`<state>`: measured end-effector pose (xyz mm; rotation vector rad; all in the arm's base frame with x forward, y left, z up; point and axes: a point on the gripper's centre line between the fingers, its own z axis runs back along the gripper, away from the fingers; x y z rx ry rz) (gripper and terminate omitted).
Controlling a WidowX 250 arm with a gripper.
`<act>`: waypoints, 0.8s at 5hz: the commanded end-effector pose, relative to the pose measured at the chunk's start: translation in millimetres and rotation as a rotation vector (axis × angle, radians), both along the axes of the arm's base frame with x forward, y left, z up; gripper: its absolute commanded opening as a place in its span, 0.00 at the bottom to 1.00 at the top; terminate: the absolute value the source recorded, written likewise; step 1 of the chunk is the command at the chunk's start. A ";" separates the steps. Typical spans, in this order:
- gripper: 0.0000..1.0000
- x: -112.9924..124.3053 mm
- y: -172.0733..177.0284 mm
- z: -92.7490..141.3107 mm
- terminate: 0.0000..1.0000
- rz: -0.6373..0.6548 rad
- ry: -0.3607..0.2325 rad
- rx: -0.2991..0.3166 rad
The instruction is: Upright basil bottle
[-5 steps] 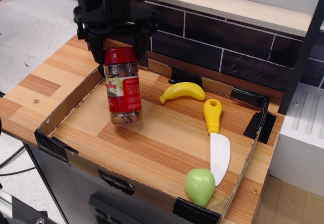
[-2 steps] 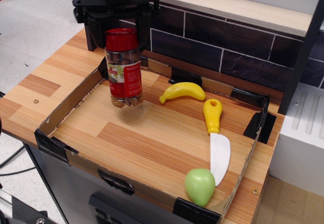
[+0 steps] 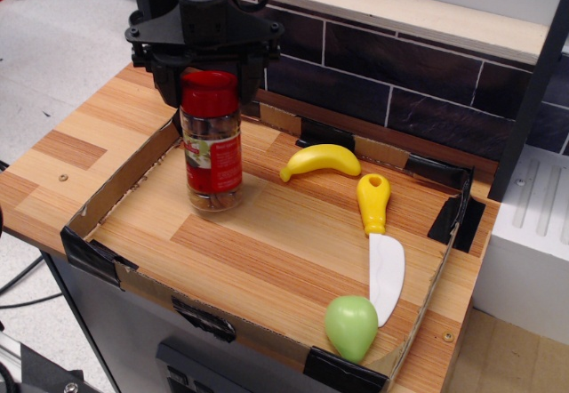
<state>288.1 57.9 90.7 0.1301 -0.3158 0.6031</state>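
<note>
The basil bottle [image 3: 212, 153] stands upright in the back left part of the cardboard-walled tray [image 3: 133, 172]. It is a clear jar with a red cap, a red-and-green label and brownish contents, and its base rests on or just above the tray floor. My black gripper [image 3: 212, 84] hangs straight over it. Its fingers [image 3: 168, 89] flank the red cap and are closed on it.
A yellow toy banana [image 3: 321, 160] lies right of the bottle. A toy knife [image 3: 380, 244] with a yellow handle lies further right, and a green pear [image 3: 350, 325] sits at the tray's front right corner. A dark tiled wall [image 3: 400, 91] rises behind.
The bottle was tilted and low, then lifted higher. Now it has come back down, straight upright, with the gripper still on its cap.
</note>
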 end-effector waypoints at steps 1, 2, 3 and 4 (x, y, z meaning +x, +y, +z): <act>0.00 -13.2 -7.3 7.3 0.00 -0.041 -0.029 0.011; 1.00 -18.5 -6.8 9.5 0.00 -0.033 -0.003 -0.001; 1.00 -18.0 -2.6 20.3 0.00 0.004 0.071 -0.037; 1.00 -13.8 6.5 32.2 0.00 0.073 0.146 -0.057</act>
